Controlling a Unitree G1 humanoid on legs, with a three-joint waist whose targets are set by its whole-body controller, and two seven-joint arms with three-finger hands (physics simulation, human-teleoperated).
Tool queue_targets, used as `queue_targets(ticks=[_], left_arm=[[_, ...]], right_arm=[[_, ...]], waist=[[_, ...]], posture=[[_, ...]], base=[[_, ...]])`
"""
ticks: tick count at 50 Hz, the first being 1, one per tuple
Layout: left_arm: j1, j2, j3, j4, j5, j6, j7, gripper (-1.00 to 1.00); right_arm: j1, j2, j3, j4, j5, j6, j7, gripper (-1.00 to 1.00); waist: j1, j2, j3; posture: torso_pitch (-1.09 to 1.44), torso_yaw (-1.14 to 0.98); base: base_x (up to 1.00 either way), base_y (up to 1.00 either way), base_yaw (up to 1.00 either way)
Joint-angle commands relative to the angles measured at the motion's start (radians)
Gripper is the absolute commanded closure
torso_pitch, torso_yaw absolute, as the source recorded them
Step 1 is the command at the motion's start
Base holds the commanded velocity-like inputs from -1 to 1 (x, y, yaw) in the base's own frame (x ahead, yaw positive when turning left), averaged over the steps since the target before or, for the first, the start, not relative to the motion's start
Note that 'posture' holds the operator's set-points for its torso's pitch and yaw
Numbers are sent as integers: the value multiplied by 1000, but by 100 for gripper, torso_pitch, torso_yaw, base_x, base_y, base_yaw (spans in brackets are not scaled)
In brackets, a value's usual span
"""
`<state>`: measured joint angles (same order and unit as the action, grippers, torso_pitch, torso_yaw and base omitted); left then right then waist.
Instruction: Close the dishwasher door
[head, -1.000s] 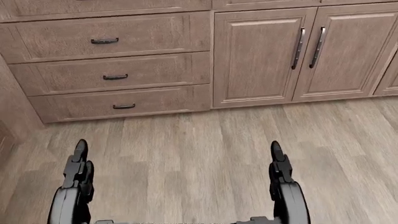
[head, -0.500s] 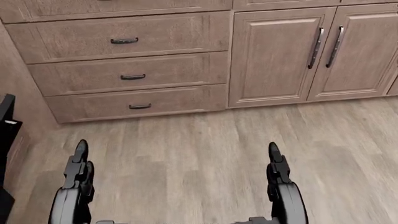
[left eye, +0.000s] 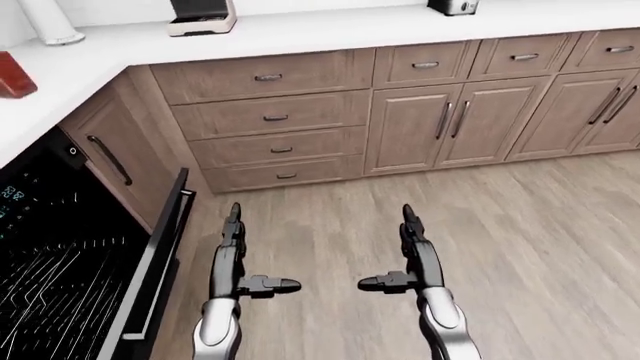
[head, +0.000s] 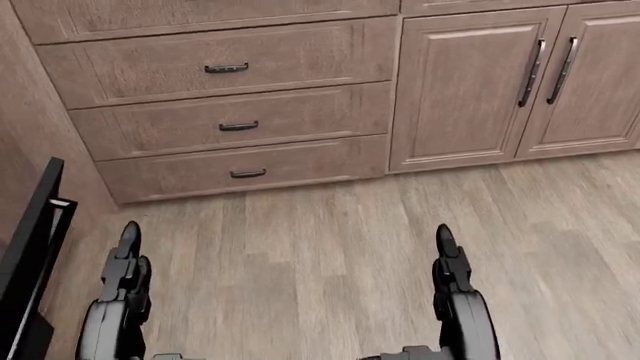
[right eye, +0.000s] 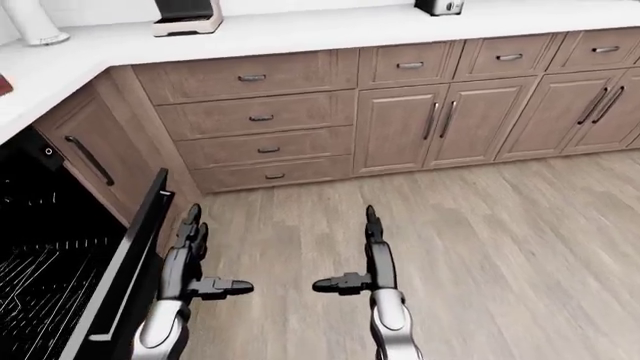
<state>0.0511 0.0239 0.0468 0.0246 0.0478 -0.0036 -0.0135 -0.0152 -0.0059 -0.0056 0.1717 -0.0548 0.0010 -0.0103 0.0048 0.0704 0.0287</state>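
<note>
Your left robot hand (left eye: 235, 251) and right robot hand (left eye: 412, 251) both hover over the wood floor (left eye: 520, 225) with fingers straight and spread, thumbs turned inward toward each other, holding nothing. Just to the left of your left robot hand the dishwasher door (left eye: 160, 262) stands open and tilted outward, and the tub behind it holds a wire rack (left eye: 50, 285) in which you can see no dishes. Past both fingertips stand the drawers (left eye: 270, 116) and cabinet doors (left eye: 440, 124), all closed, and above them the white counter (left eye: 330, 30) carries a small appliance (left eye: 200, 15).
</note>
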Motion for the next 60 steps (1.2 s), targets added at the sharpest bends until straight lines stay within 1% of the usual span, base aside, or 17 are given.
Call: queue_targets(ticks=[1, 10, 13, 14, 18, 22, 26, 27, 28, 37, 41, 42, 46, 50, 54, 55, 60], left_arm=[[-20, -4, -11, -47, -2, -30, -1, -100], [-18, -5, -11, -50, -1, -31, -1, -100], [-18, -4, -11, -50, -2, -31, -1, -100], [-19, -5, -11, -48, -1, -31, -1, -100], [-19, -5, -12, -49, -1, -31, -1, -100], [-19, -5, -13, -48, 0, -30, 0, -100], [-20, -6, -15, -45, 2, -32, 0, -100], [-19, -6, -15, -46, 2, -32, 0, -100], [-19, -6, -16, -46, 2, -32, 0, -100], [-17, -6, -15, -54, 0, -27, 0, -100], [-16, -5, -13, -58, -1, -26, -1, -100], [-16, -5, -13, -59, -1, -26, -1, -100], [-16, -5, -12, -60, -2, -26, -1, -100], [-11, -5, -12, -68, -2, -24, -3, -100], [-10, -5, -12, -69, -2, -24, -3, -100], [-10, -5, -11, -69, -2, -25, -3, -100], [-8, -5, -12, -69, -2, -26, -3, -100]], right_arm=[[-18, -11, -17, -50, 1, -30, -3, -100], [-19, -11, -16, -45, 1, -33, -2, -100], [-16, -11, -16, -53, 2, -30, -2, -100], [-17, -11, -16, -50, 2, -31, -2, -100], [-19, -10, -16, -46, 1, -32, -2, -100], [-22, -10, -15, -39, 1, -35, -1, -100], [-25, -10, -14, -34, 1, -36, -1, -100], [-25, -10, -15, -35, 1, -35, -1, -100], [-26, -11, -15, -31, 2, -37, -1, -100], [-19, -11, -16, -46, 3, -31, 2, -100], [-14, -11, -17, -54, 4, -30, 2, -100], [-14, -11, -16, -57, 4, -28, 2, -100], [-13, -12, -17, -57, 4, -28, 2, -100], [-14, -12, -18, -54, 4, -31, 2, -100], [-13, -11, -17, -53, 4, -33, 2, -100], [-14, -11, -18, -52, 4, -32, 2, -100], [-14, -12, -18, -53, 3, -31, 2, -100]], waist=[[-3, -6, -14], [-9, -100, -5], [-14, -169, -23], [-28, -114, -6], [-20, -128, -22], [-21, -78, -5], [-13, 53, -31], [-8, -12, -15], [-9, 3, -13], [-8, -86, -6], [-13, -162, -20], [-24, -115, -9], [-20, -128, -23], [-20, -81, -5], [-16, 41, -27], [-9, -5, -20], [-4, -37, -15]], posture=[[0, 0], [0, 0], [0, 0], [0, 0], [0, 0], [0, 0], [0, 0], [0, 0], [0, 0], [0, 0], [0, 0], [0, 0], [0, 0], [0, 0], [0, 0], [0, 0], [0, 0]], base=[[0, 32, 0], [0, 32, 0], [0, 32, 0], [0, 32, 0], [0, 32, 0], [0, 31, 0], [0, 31, 0], [0, 30, 0], [0, 31, 0], [0, 30, 0], [0, 30, 0], [0, 30, 0], [0, 30, 0], [0, 30, 0], [0, 30, 0], [0, 30, 0], [0, 30, 0]])
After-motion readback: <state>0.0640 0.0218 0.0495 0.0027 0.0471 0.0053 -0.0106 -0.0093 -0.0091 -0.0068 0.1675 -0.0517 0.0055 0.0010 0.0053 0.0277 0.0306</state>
